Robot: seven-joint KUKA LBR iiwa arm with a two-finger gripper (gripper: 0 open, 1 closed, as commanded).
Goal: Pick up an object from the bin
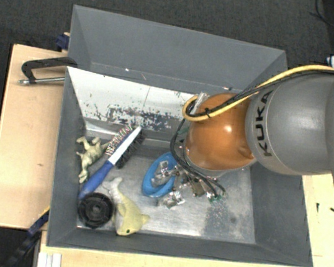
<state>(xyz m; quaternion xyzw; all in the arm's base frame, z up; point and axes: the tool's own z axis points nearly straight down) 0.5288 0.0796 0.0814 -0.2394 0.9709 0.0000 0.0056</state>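
Looking down from the overhead camera, my claw [172, 190] is low in the middle of the bin [167, 54], right up against a blue oval thing [150, 182] lying on the floor. I honestly can't tell if the claw is spread or pinched, because the orange wrist cover [216, 141] hides too much.

My guess is the blue thing is the one to go for. It looks smooth and rounded, so I'd want it sitting square in the claw before squeezing, then a straight lift so it doesn't squirt out sideways.

A brush [116, 153] with a blue handle lies on a slant just left of the blue thing. It's near but not touching, and it's the one I'd worry about bumping. A black round thing [95, 208] sits at the end of the brush handle, in the front left corner. A pale yellow toy fish [127, 216] is beside it, and a cream toy animal [88, 152] is by the left wall, both well out of the way.
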